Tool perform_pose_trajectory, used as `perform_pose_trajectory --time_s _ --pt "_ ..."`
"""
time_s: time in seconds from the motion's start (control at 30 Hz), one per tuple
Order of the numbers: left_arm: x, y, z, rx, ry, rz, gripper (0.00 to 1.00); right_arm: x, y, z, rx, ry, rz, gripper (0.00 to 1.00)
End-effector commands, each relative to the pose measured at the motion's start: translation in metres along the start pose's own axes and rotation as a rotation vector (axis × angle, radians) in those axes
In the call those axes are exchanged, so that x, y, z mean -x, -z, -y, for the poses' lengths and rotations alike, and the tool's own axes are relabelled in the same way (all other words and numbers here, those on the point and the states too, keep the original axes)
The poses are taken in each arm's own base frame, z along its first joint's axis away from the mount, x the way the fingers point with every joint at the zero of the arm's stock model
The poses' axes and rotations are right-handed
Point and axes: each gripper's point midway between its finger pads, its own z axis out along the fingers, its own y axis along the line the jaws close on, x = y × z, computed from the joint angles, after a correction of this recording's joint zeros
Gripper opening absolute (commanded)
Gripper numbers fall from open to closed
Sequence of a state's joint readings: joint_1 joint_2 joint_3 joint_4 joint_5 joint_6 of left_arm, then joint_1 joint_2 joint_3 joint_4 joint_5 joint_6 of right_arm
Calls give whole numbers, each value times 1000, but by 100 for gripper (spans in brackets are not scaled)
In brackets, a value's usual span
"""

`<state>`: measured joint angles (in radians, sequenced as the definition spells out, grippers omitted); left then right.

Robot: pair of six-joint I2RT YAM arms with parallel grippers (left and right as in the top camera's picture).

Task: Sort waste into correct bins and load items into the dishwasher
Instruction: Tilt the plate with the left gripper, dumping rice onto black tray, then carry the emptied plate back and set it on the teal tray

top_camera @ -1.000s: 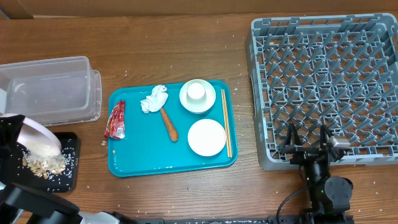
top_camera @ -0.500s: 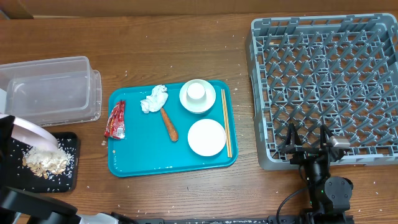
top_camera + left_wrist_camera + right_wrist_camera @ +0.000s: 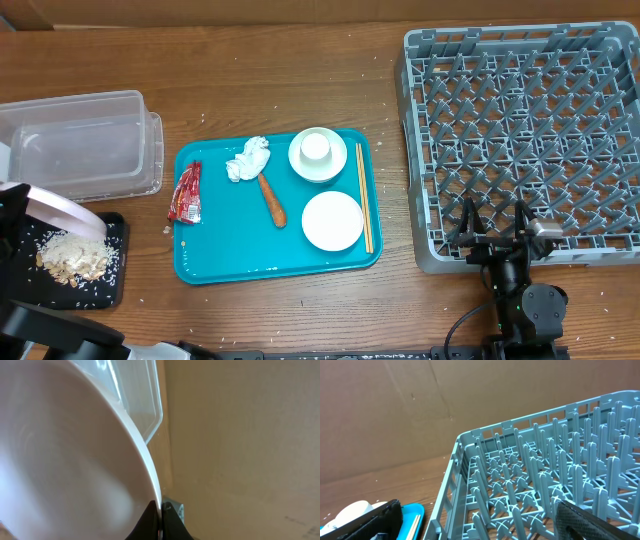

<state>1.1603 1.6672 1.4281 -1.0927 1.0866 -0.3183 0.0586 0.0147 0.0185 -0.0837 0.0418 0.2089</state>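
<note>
scraps (image 3: 72, 255) lie heaped on the black tray (image 3: 112, 280), and the left pincer (image 3: 161, 520) is clamped on the rim of a tilted pale plate (image 3: 62, 208) just above them, so that one piece of sorting looks done. everything else is left: the red wrapper (image 3: 186, 192), white tissue (image 3: 248, 158) and carrot stick (image 3: 272, 200) lie on the teal tray (image 3: 230, 255) with the bowl (image 3: 318, 168), its cup (image 3: 316, 147), a second plate (image 3: 332, 220) and the chopsticks (image 3: 365, 195). the clear tub (image 3: 80, 145) and grey rack (image 3: 520, 120) hold nothing. the right pincer (image 3: 492, 222) stands wide and empty at the rack's near edge.
</note>
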Motion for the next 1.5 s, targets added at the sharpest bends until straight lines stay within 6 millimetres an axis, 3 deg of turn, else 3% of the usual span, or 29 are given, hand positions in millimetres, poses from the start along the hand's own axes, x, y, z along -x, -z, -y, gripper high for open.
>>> perform_pose_trajectory --time_s 0.0,0.13,0.27,0.47,0.7,0.83,1.1,1.47 --pt "-4 5 8 -29 39 -11 4 -1 0 2 -8 4 7 100" --pt "-14 5 12 -51 80 -44 4 -1 0 2 -8 4 7 100" --pt "-37 3 25 -105 83 -118 4 -1 0 2 -8 4 7 100" --pt "-88 -9 56 -119 -70 -229 4 -1 0 2 -8 4 7 100" --pt "-162 -35 64 79 -338 -357 4 -1 0 2 -8 4 7 100" --pt "-206 -49 53 241 -509 -439 4 -1 0 2 -8 4 7 100" --pt "-270 -76 11 616 -835 -545 4 -1 0 2 -8 4 7 100" --pt "-320 -111 -30 959 -1062 -479 4 -1 0 2 -8 4 7 100"
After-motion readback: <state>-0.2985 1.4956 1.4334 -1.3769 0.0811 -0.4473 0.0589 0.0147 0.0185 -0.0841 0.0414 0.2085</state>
